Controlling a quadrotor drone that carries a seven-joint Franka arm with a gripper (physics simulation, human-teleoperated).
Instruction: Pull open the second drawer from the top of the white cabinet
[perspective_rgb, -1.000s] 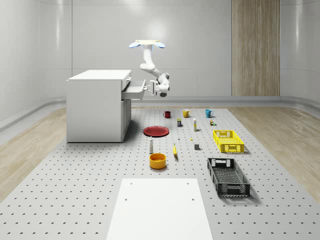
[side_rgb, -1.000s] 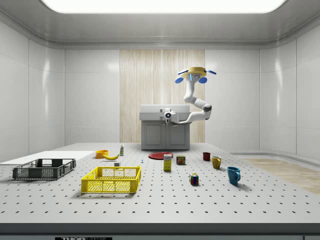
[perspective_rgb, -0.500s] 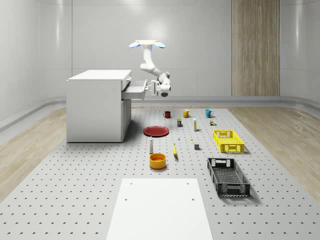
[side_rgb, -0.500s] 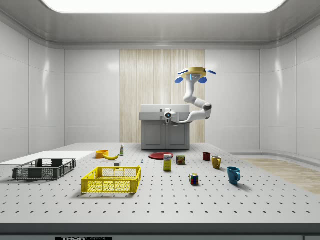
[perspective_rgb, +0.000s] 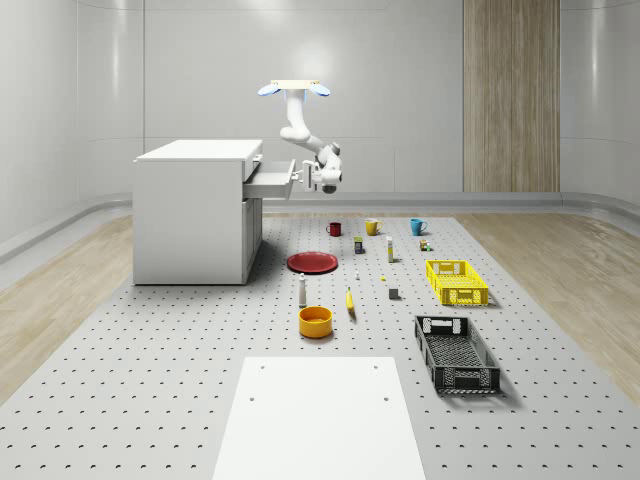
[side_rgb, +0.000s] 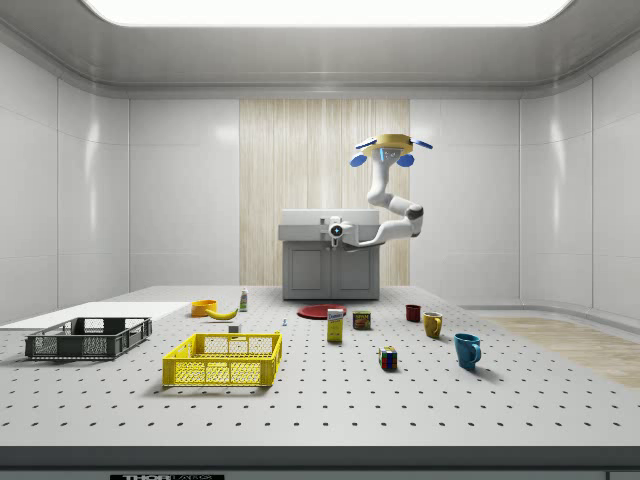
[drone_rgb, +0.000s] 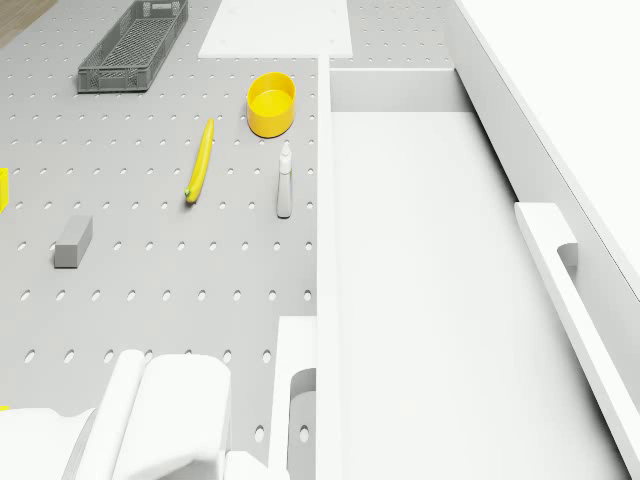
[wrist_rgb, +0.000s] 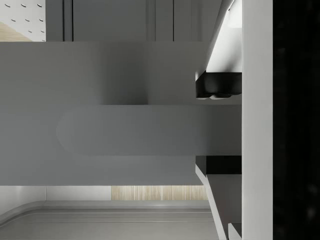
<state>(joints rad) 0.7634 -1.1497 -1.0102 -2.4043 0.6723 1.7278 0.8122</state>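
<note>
One drawer handle (wrist_rgb: 130, 131) between tool (wrist_rgb: 218, 127) fingers.

The white cabinet (perspective_rgb: 195, 210) looks smooth and matt, like painted board, and so does the inside of its open drawer (drone_rgb: 430, 300). The table (perspective_rgb: 150, 400) is matt grey perforated sheet. Below the tool (perspective_rgb: 312, 180), the red plate (perspective_rgb: 312, 262) shows a slight gloss. The yellow crate (perspective_rgb: 457, 282) and black crate (perspective_rgb: 457, 354) look like moulded plastic mesh. The wall panel (perspective_rgb: 510, 95) looks like pale wood grain.
</note>
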